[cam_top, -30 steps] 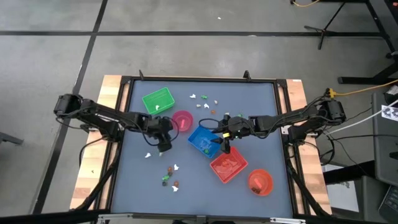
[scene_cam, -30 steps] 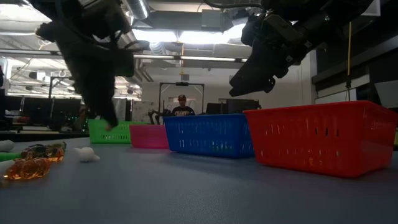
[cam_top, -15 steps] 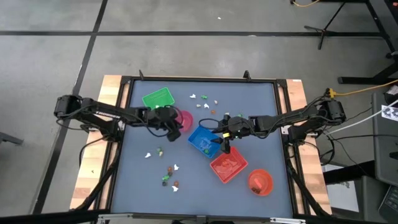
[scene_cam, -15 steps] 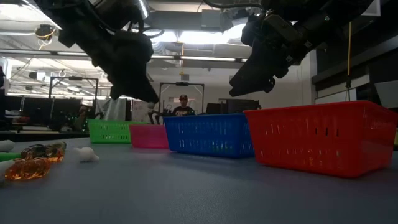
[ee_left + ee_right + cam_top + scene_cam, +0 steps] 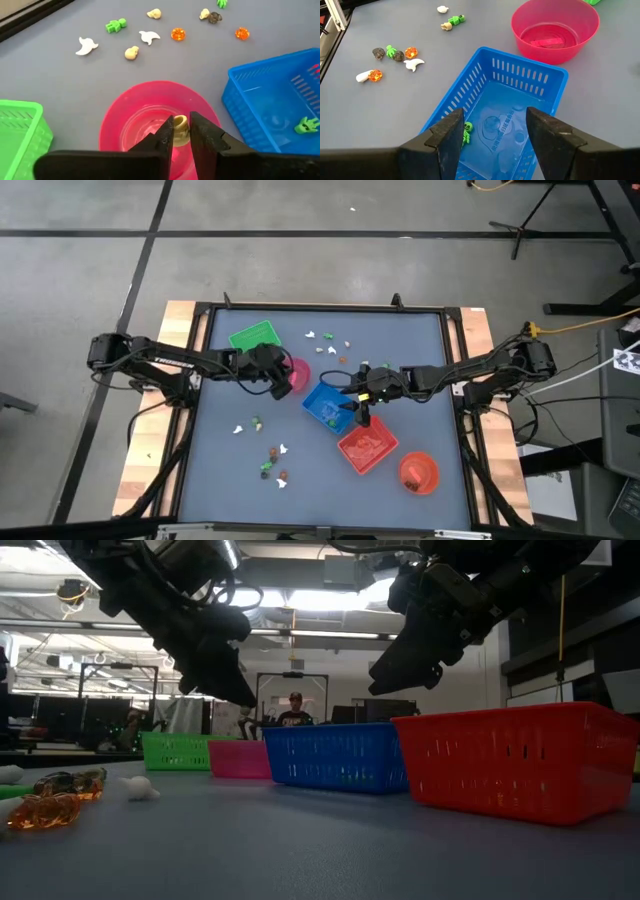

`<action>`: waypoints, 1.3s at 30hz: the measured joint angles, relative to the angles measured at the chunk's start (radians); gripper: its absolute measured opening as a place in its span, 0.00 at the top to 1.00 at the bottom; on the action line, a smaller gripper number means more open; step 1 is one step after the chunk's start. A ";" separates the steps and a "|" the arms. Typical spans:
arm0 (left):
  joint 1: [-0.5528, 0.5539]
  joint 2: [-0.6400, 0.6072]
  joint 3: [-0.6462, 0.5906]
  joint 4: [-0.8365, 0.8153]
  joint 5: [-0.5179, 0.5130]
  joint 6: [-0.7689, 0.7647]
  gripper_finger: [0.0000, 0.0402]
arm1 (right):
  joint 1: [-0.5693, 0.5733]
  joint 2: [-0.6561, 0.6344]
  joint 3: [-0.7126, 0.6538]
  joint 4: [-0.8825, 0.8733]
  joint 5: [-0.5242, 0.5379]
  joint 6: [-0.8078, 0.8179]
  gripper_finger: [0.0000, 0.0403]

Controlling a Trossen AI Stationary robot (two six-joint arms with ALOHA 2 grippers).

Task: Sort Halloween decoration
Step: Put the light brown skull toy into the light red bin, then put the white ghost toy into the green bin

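My left gripper [image 5: 181, 136] hangs over the pink bowl [image 5: 150, 107], shut on a small cream trinket [image 5: 180, 121]. In the high view it [image 5: 283, 380] sits at the bowl's [image 5: 298, 372] left rim. My right gripper [image 5: 495, 131] waits open above the blue tray [image 5: 495, 100], where a green figure [image 5: 466, 131] lies on the floor. Loose Halloween decoration pieces lie on the table at the far side [image 5: 327, 342] and at the near left [image 5: 272, 462]. My left gripper pinches the cream trinket [image 5: 180, 120] between its two fingertips. The fingers slant down from the table's left side. The trinket is lifted clear, above the inside of the pink bowl.
A green tray [image 5: 252, 340] stands at the far left, a red tray [image 5: 367, 445] and an orange bowl [image 5: 418, 472] at the near right. A person [image 5: 293, 712] stands in the room beyond the table. Bare tabletop lies at the near centre.
My left gripper has gone up and toward the table's far edge and right, from the near-left trinkets to the pink bowl. It has tipped from pointing down to slanting. The right arm has kept still.
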 joint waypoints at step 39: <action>-0.080 -0.001 0.002 -0.224 0.330 0.095 0.56 | 0.000 0.000 0.000 0.000 0.000 0.000 0.47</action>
